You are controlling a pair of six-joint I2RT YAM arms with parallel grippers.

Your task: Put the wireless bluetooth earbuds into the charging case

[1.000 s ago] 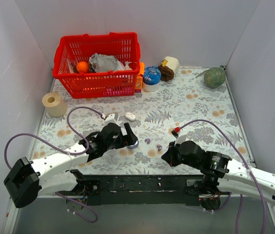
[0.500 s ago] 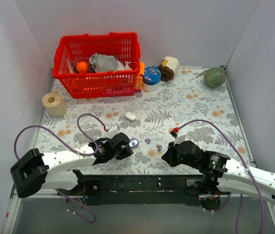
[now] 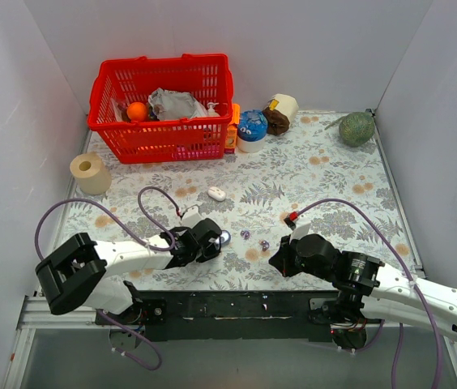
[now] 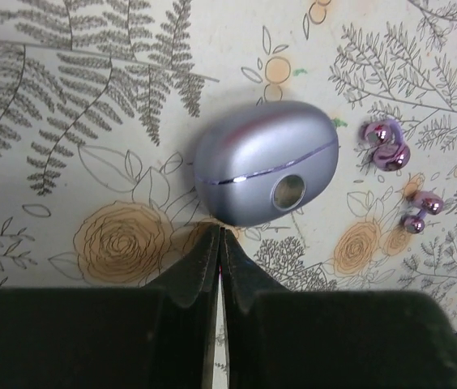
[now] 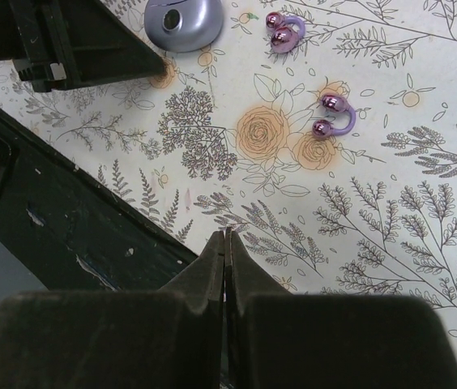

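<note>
Left wrist view had the left hand (image 4: 219, 235) at the bottom of the frame, its two dark fingers pressed together tip to tip with nothing between them. Just ahead of those tips lay the charging case (image 4: 265, 174) on the flowered table (image 4: 66, 121). The case was closed along a thin seam, and a small round dimple faced the hand. Whether the tips touched its shell could not be told. Ahead and to the right of that hand, just beside the case's right end, lay the first earbud (image 4: 389, 147), shiny purple. The second earbud (image 4: 420, 212) lay a little further right, apart from the case and from its mate.

The right hand (image 5: 227, 237) was likewise pressed together on nothing, hanging above the table near its dark front edge. From its own wrist view, the second earbud sat ahead and slightly right of its tips. The first earbud was further ahead, and the case was beyond that to the left, beside the left arm's dark body.

Seen from the top external view, a small white object (image 3: 217, 194) lay ahead of the left hand. A cardboard roll (image 3: 91, 173) stood off to that hand's left. Well beyond, a red basket (image 3: 164, 105) held mixed items, and a green ball-like thing (image 3: 357, 128) sat far ahead of the right hand
</note>
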